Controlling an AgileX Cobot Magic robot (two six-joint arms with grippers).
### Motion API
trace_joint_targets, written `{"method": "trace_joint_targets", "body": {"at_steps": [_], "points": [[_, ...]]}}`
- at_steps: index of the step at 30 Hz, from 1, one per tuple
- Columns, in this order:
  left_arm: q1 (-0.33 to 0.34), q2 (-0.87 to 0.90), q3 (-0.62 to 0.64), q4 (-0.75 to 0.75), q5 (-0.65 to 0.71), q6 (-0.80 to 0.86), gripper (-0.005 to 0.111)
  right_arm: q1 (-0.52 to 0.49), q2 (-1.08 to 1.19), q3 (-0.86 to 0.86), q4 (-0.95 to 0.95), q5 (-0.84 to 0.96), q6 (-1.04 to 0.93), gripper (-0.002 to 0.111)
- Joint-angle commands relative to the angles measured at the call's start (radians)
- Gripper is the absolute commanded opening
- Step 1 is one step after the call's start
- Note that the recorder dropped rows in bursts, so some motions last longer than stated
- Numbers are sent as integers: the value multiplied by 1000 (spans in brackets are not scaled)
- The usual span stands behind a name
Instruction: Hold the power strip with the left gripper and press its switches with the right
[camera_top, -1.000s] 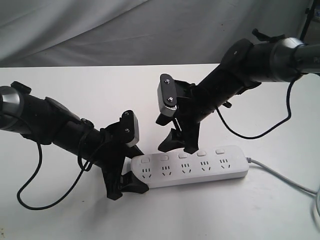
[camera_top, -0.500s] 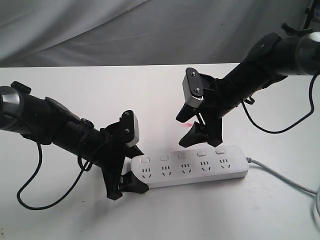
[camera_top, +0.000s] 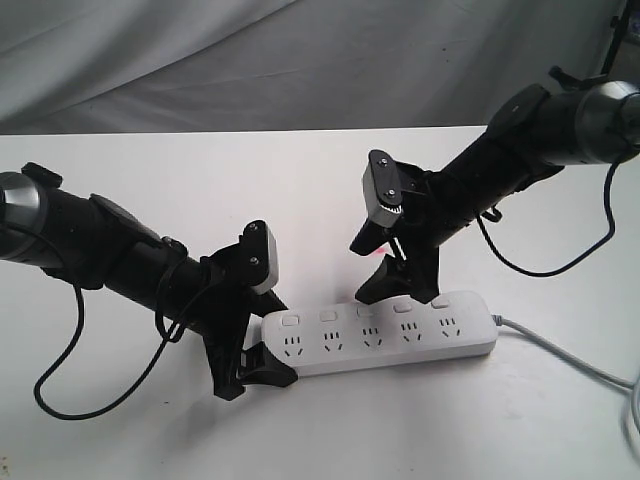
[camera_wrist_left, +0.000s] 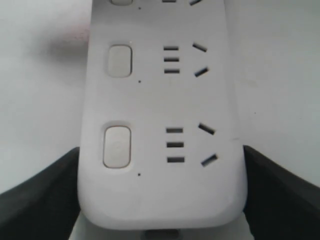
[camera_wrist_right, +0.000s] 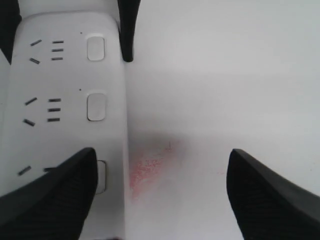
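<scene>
Two black two-fingered end effectors work over a plain white counter (camera_top: 150, 430), with a grey cloth backdrop (camera_top: 200, 60) hanging behind its far edge. A long white plastic power strip (camera_top: 380, 335) with rounded ends lies flat on the counter, nearer the near edge than the far one and running roughly along it. Its thin grey cord (camera_top: 570, 355) trails off toward the right edge. Five small white rounded-square switches (camera_top: 365, 311) sit in a row along the side of the strip that faces the far edge, one beside each three-pin socket.

The left end effector (camera_top: 265, 345), which carries a plain white block at its wrist, is clamped on the end of the strip that points toward the left edge. In the left wrist view its fingers (camera_wrist_left: 40, 200) press against the two long sides of the strip (camera_wrist_left: 160, 125).

The right end effector (camera_top: 400, 288), with a small grey block on its wrist, hangs low over the middle of the strip with its fingers spread well apart. In the right wrist view one of its fingers (camera_wrist_right: 50, 200) overlaps the strip (camera_wrist_right: 65, 125) and partly hides a switch, while the other finger sits over bare counter on the far-edge side. Whether the finger touches that switch cannot be told. A faint reddish smudge (camera_wrist_right: 147, 167) marks the counter just beside the strip.
</scene>
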Motion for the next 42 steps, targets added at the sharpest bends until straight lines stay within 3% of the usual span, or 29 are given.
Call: {"method": "trace_joint_targets", "body": {"at_steps": [1, 23, 42], "points": [[-6, -4, -1, -3, -9, -7, 0, 0, -3, 1, 13, -5, -5, 67], [-6, -4, -1, -3, -9, -7, 0, 0, 33, 12, 21, -39, -17, 67], [-6, -4, -1, -3, -9, -7, 0, 0, 66, 12, -99, -30, -7, 67]]}}
